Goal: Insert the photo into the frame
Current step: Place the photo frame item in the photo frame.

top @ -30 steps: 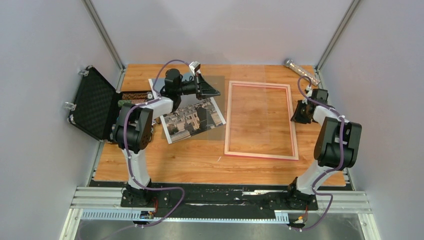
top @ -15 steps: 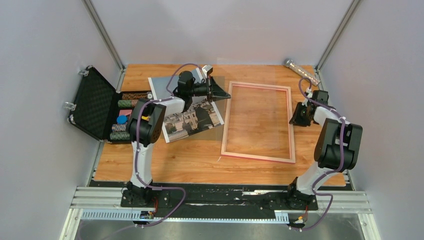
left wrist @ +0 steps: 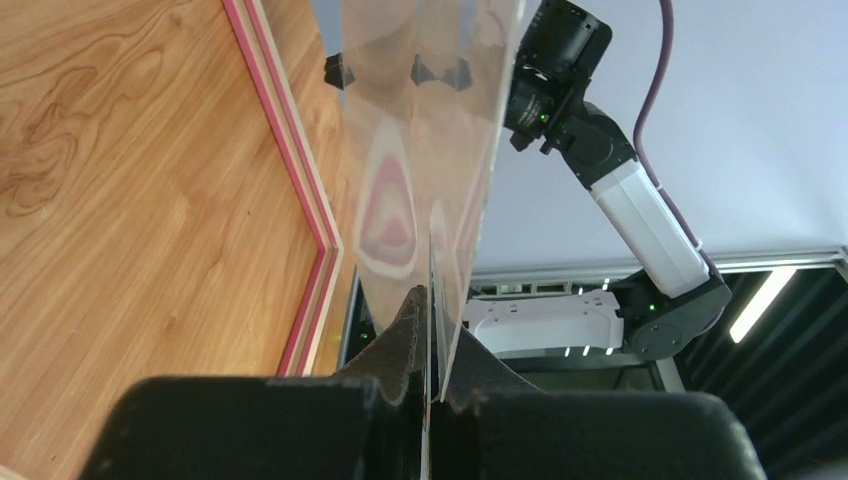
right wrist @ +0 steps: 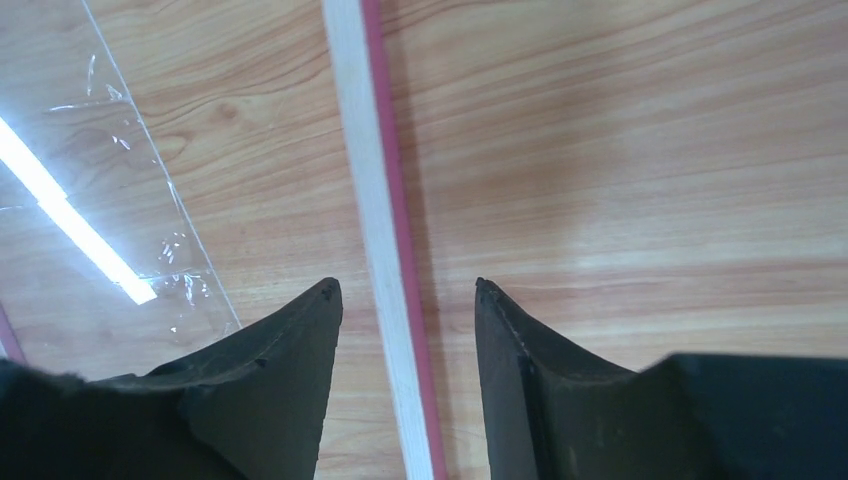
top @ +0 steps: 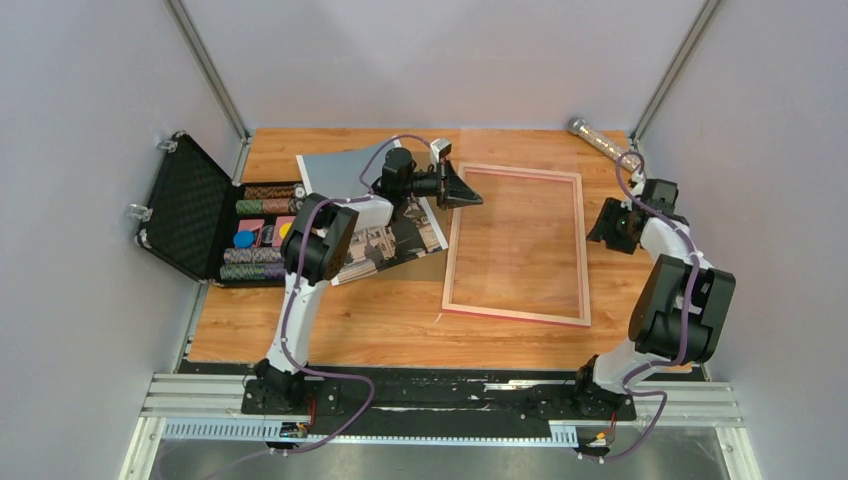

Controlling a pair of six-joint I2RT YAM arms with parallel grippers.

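The pink frame (top: pixel 452 250) lies flat at the table's middle. The photo (top: pixel 400 240) lies left of it, partly under my left arm. My left gripper (top: pixel 470 195) is over the frame's upper left corner. In the left wrist view it (left wrist: pixel 432 300) is shut on the edge of a clear sheet (left wrist: pixel 430 150) that stands on edge above the frame's rail (left wrist: pixel 290 170). My right gripper (top: pixel 607 222) is open and empty beside the frame's right rail. In the right wrist view it (right wrist: pixel 405 290) straddles that rail (right wrist: pixel 385 200) from above, with the clear sheet (right wrist: pixel 100 200) inside the frame.
An open black case (top: pixel 190 205) with poker chips (top: pixel 255 235) stands at the left edge. A shiny tube (top: pixel 600 140) lies at the back right corner. Grey walls close in the table on three sides.
My left arm has swung right, carrying the clear sheet from above the photo to the frame. The frame's near end shifted slightly left. My right gripper drew back a little to the right.
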